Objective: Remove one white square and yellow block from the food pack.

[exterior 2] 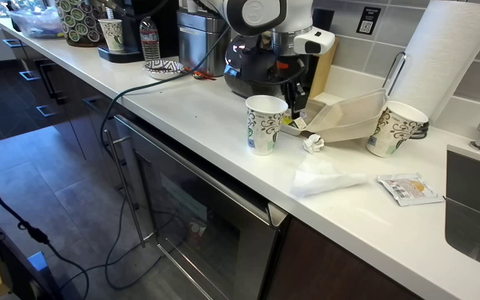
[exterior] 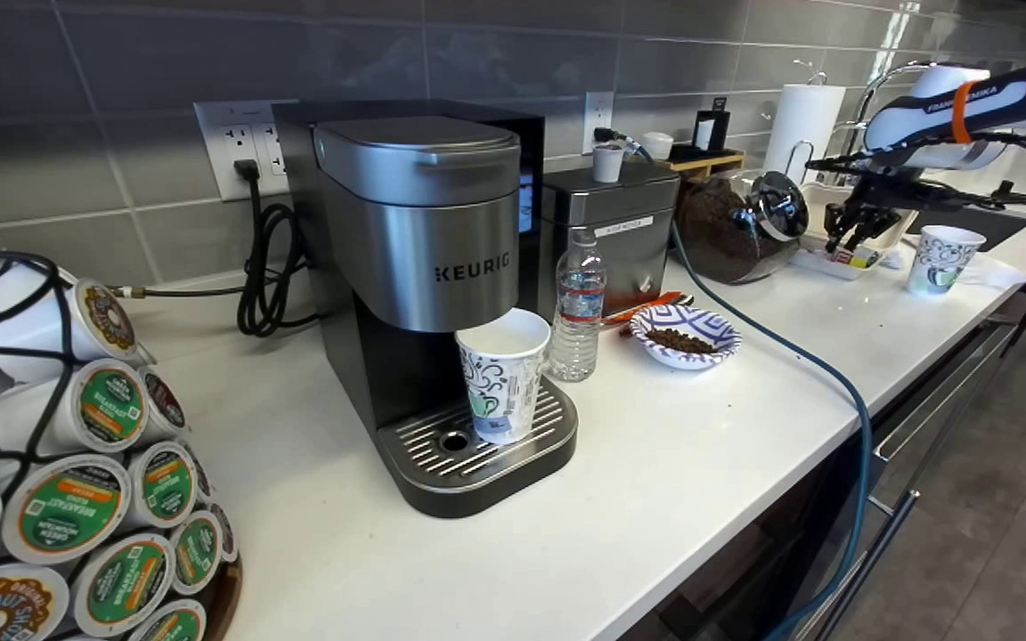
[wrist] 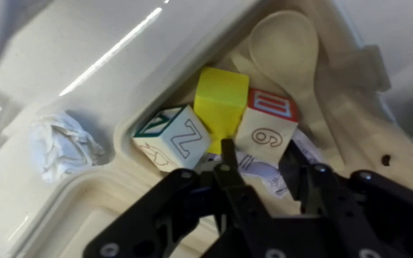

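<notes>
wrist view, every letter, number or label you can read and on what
"Z" or "N", depending which way up: green-edged block
"6" or "9", likewise: red-edged block
"E" or "M", unsure: same block's red-framed face
Green-framed face: letter too slanted
Printed strip: too blurred
Yellow block: none visible

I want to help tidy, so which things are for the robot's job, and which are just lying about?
For the job:
claw
food tray
yellow block
white 6 block probably, or white Z block (one only)

Just lying about:
crumpled paper
spoon
packet
bottle
bowl
paper cups
</notes>
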Available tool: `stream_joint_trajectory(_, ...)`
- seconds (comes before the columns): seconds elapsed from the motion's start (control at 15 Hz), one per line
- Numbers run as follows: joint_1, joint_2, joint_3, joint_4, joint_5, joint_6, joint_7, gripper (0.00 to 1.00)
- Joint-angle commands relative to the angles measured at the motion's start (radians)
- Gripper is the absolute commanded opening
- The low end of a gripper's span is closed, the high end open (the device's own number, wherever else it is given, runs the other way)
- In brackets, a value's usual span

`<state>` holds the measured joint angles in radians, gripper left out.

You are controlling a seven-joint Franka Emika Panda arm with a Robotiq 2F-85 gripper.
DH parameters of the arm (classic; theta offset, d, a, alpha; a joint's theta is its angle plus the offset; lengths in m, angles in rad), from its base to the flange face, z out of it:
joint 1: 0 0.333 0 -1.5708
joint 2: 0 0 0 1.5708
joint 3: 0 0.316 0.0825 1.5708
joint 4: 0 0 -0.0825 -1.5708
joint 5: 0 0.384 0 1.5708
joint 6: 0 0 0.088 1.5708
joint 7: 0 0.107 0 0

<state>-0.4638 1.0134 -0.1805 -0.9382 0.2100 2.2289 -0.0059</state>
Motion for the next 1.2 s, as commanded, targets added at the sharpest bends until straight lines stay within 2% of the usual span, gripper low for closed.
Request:
stream_joint_trajectory(0.0,0.005,-0.020,-0.022,0.024,-0.024,-0.114,0.008,0.10)
stream_joint_trajectory(0.27,-0.015,-0.095,0.005,0.005,0.009,-0.222,-0.055,0.10)
stream_joint_trajectory(0.53,-0.015,-0.205,0.004,-0.088,-0.001,-0.321,-0.152,0.10)
stream_joint_trajectory(0.93,0.016,-0.406,0.031,-0.378,0.006,-0.309,-0.328,0.10)
stream_joint_trajectory(1.0,0.007,-0.303,0.018,-0.223,-0.001,-0.317,-0.276,0.35)
stream_joint_trajectory(1.13,0.015,-0.350,0.026,-0.292,-0.001,-0.317,-0.298,0.35)
